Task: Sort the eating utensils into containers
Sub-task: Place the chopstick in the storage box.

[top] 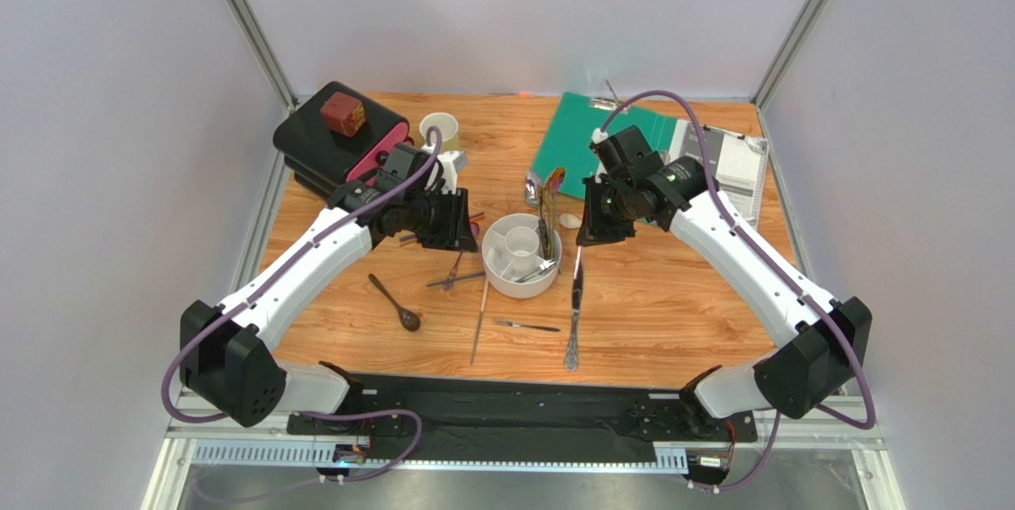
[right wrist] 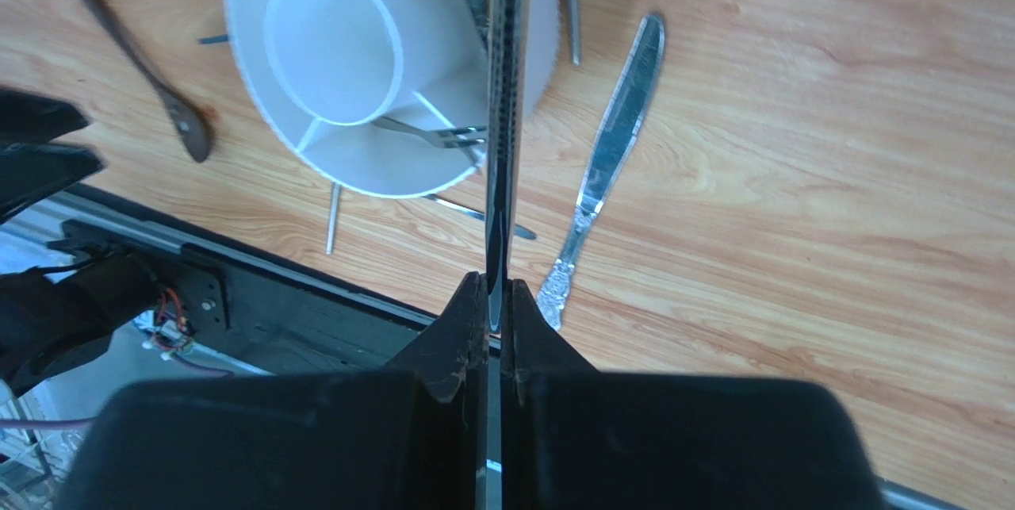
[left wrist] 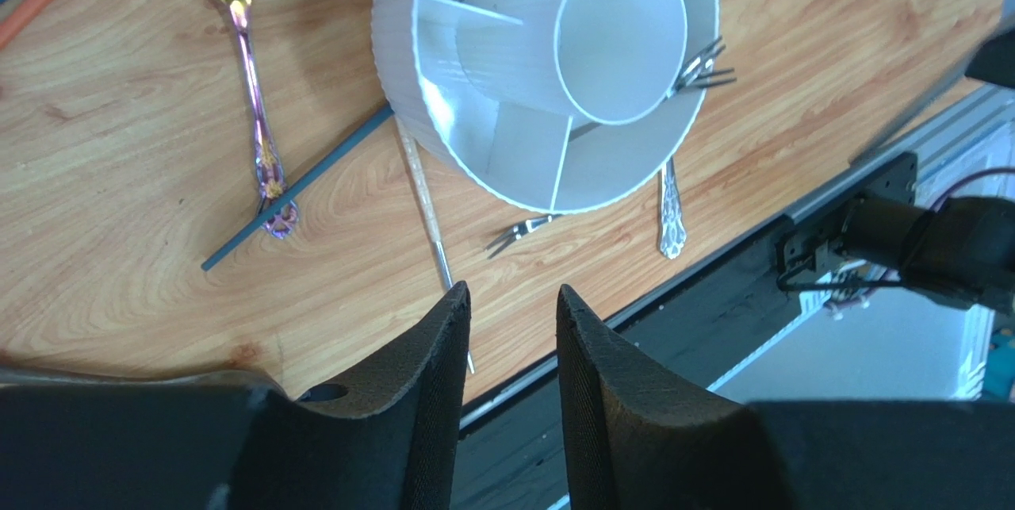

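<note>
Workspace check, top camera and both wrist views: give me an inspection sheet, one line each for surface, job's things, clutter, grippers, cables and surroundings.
Surface: wooden table, no spills seen.
Job's things: white partitioned holder with a fork inside; silver knife, dark brown spoon and iridescent spoon lying loose on the table.
Clutter: pale mug, green folder, black box with a brown cube on top.
Grippers: left gripper open, empty; right gripper shut on a dark slim utensil that reaches over the holder.
Cables: one purple cable along each arm.
Surroundings: grey walls, metal frame posts.
</note>
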Motion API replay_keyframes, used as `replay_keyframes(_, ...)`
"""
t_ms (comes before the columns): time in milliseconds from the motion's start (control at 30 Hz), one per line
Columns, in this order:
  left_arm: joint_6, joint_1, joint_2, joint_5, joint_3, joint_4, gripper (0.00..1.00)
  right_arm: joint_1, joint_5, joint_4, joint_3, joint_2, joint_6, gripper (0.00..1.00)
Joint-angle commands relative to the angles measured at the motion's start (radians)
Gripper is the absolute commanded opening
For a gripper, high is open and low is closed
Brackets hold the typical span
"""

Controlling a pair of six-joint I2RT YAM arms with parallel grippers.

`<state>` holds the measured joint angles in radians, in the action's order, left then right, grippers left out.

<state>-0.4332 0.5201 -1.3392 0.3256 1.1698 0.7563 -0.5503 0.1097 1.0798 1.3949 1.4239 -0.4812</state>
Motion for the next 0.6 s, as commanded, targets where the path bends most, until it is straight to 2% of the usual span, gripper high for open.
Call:
replay_keyframes(0,-0.061,-0.061,0.037,0.021,-0.001,-0.060,0.39,-0.043,0.008,-0.082,0.061,-0.005,0.006,0.00)
replay_keyframes(200,-0.104,-0.150,0.055,0.069,-0.025,-0.089,0.41,-0.117,0.007,-0.216,0.105,0.073,0.044,0.00)
replay_keyframes(367,-0.119,-0.167,0.048,0.062,-0.022,-0.080,0.41,-0.161,0.013,-0.308,0.151,0.118,0.065,0.00)
replay_keyframes(567,-0.127,-0.169,0.048,0.063,-0.041,-0.097,0.41,-0.207,-0.011,-0.383,0.205,0.220,0.171,0.00)
